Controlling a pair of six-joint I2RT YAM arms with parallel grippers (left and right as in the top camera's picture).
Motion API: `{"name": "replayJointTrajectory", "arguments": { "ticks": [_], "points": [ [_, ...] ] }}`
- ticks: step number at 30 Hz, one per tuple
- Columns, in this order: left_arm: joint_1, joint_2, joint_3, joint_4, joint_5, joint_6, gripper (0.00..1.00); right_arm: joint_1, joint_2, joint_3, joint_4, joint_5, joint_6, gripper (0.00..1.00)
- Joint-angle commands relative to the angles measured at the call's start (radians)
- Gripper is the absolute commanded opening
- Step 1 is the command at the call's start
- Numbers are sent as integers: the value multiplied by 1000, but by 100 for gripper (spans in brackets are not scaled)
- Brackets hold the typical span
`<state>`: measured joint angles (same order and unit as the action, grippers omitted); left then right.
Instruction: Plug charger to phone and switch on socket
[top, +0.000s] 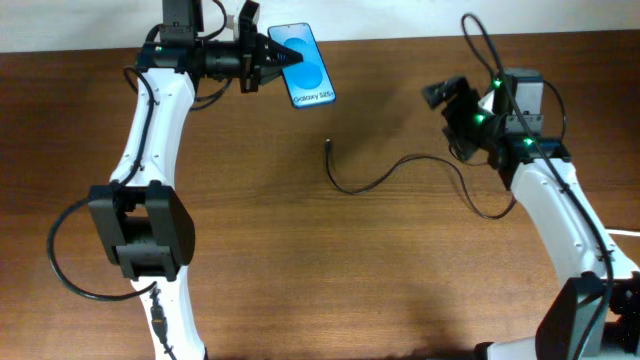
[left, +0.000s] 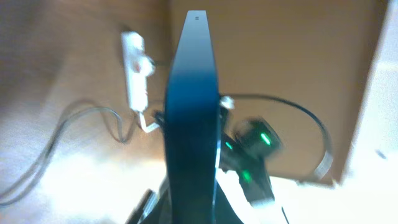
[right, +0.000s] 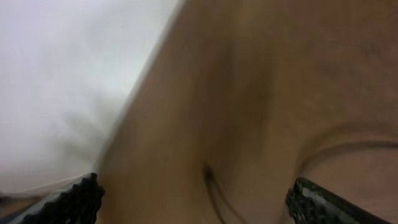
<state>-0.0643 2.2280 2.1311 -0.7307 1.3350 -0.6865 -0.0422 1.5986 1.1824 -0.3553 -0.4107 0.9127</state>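
1. Left gripper: we see it pinching the phone by its left long edge, near the far edge of the table. The blue-and-white screen faces up, and the text "Galaxy S25+" sits at the near end. In the left wrist view the phone appears edge-on and runs straight away from the camera. It is held clear of the table.

2. Right gripper: in the right wrist view its fingertips sit at opposite lower corners, spread wide, with nothing between them. It hangs over the table's right side, well apart from the phone.

3. Charger: the thin black cable lies loose on the wood and curves from the right arm's side toward the centre. Its plug tip rests below the phone, apart from it and not inserted.

4. Socket: we find it only in the left wrist view, as a white strip lying on the table beyond the phone. The blur hides the position of its switches.
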Motion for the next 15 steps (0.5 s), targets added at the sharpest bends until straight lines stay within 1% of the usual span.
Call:
{"name": "replayJointTrajectory", "arguments": {
  "ticks": [1, 2, 3, 4, 9, 11, 13, 15],
  "points": [
    [43, -2, 10, -47, 239, 169, 0, -64, -3, 8, -77, -99, -185, 96],
    [55, -2, 10, -58, 239, 178, 0, -73, -3, 8, -76, -131, -229, 91],
    [65, -2, 10, -57, 239, 181, 0, -78, -3, 8, -74, -159, -256, 84],
    [77, -2, 10, -58, 232, 181, 0, -77, -3, 8, -76, -176, -255, 78],
    [124, -2, 10, -58, 211, 180, 0, -14, -3, 14, -79, -203, -277, 73],
    [141, -2, 10, -58, 211, 179, 0, 26, -1, 34, -107, -164, -291, 71],
    [161, -2, 10, -74, 211, 179, 0, 80, 18, 95, -180, -77, -315, 69],
    [171, -2, 10, -79, 210, 179, 0, 104, 49, 146, -219, -67, -331, 66]
  ]
}}
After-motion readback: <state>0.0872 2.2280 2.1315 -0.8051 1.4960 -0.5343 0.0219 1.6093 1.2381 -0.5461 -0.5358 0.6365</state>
